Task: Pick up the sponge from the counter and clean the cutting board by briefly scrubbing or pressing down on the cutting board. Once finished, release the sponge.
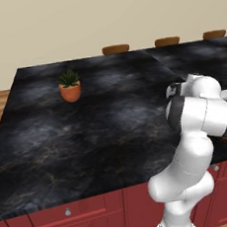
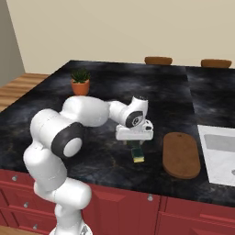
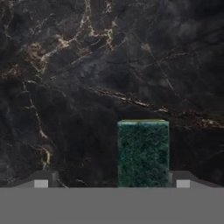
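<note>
The sponge, green top over yellow, lies flat on the black counter a little left of the brown cutting board, apart from it. My gripper hovers just above the sponge, pointing down, jaws open. In the hand view the sponge sits between the widely spread fingertips of the gripper, closer to the right fingertip, with no pad touching it. The cutting board carries nothing.
A potted plant stands at the far left of the counter. A white sink lies just right of the board. Brown round discs line the far edge. Red cabinets run below the front edge.
</note>
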